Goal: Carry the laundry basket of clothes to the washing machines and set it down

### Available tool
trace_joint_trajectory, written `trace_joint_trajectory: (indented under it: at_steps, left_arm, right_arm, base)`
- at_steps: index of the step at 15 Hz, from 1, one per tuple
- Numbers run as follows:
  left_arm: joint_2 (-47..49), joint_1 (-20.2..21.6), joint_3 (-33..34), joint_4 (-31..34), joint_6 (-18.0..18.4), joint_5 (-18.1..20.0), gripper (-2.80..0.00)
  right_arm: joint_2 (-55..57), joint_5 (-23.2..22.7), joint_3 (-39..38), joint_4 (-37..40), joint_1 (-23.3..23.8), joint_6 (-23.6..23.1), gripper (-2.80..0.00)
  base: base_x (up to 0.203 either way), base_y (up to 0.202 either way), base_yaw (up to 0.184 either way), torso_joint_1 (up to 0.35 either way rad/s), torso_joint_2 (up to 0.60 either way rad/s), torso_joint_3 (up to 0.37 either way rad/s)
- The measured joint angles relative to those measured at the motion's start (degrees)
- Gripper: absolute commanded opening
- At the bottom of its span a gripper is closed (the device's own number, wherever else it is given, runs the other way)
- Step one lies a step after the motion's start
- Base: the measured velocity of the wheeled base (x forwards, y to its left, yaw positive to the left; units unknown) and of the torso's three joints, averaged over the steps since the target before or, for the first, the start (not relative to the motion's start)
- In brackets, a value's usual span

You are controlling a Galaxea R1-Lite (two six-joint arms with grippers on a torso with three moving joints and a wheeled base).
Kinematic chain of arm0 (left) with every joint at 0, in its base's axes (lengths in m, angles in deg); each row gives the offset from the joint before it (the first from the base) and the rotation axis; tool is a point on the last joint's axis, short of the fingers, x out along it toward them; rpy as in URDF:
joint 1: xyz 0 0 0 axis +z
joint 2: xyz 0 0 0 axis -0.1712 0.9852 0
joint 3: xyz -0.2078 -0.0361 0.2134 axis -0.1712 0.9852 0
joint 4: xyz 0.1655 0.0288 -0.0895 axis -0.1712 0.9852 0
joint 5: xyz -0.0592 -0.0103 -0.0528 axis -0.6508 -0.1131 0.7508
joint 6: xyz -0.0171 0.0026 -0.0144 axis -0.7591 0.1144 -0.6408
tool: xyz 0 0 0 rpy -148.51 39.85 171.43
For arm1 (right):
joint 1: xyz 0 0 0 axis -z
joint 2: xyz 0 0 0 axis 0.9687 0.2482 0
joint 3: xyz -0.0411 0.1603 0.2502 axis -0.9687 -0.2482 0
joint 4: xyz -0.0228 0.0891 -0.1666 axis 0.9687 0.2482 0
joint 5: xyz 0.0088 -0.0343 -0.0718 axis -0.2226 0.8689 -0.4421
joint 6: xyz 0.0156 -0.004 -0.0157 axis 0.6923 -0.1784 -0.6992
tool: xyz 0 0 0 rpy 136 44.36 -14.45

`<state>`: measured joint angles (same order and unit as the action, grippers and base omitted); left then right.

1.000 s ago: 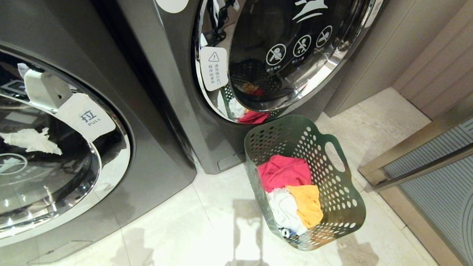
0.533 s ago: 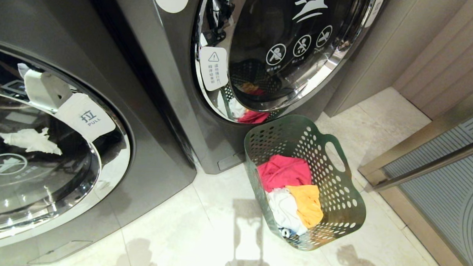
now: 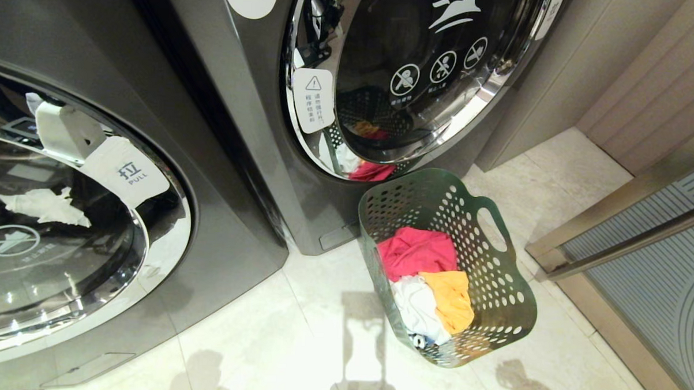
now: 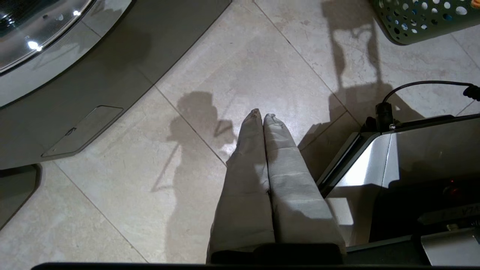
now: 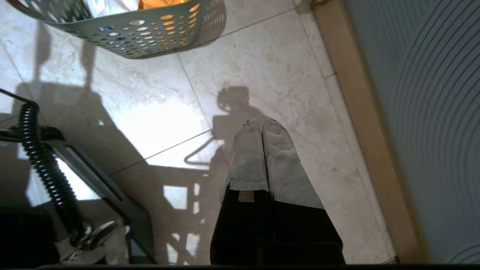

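The dark green laundry basket (image 3: 493, 292) stands on the tiled floor right in front of the right-hand washing machine (image 3: 256, 157). Inside lie the clothes: a pink-red piece (image 3: 417, 252), a yellow-orange one (image 3: 452, 299) and a white one (image 3: 415, 310). A second washing machine (image 3: 63, 220) fills the left of the head view. Neither arm shows in the head view. My left gripper (image 4: 262, 115) hangs shut and empty over bare tile, the basket's corner (image 4: 416, 22) well apart from it. My right gripper (image 5: 261, 123) is also shut and empty, short of the basket (image 5: 150, 33).
A beige wall panel (image 3: 645, 84) and a metal-framed ribbed glass door (image 3: 656, 252) close off the right side. My own base (image 4: 412, 165) and a black corrugated cable (image 5: 45, 165) sit beside the grippers. Open tile lies between base and basket.
The basket and machines stay where they were. The arm shadows on the floor at the bottom have shifted slightly.
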<state>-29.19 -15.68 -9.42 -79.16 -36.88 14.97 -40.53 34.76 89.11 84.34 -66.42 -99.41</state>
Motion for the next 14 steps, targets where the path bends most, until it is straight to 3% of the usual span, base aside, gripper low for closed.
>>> trace_joint_trajectory:
  at_steps: [6, 8, 14]
  left_arm:
    - [1.2, 2.5, -0.1, 0.5, -0.2, -0.1, -2.80]
    - [1.9, 2.6, -0.1, 0.6, -0.2, -0.1, -2.80]
    - [0.5, 3.0, -0.1, 0.6, -0.5, -0.2, -2.80]
  right_arm:
    - [0.0, 0.2, 0.6, 3.8, -1.4, 4.4, -2.80]
    - [0.0, 1.1, 0.6, 3.9, -2.2, 8.1, -2.80]
    - [1.5, 1.3, 0.7, 4.3, -8.4, 8.4, -2.80]
  base:
    - [0.000, 0.000, 0.000, 0.000, 0.00, 0.000]
    - [0.000, 0.000, 0.000, 0.000, 0.00, 0.000]
    - [0.000, 0.000, 0.000, 0.000, 0.00, 0.000]
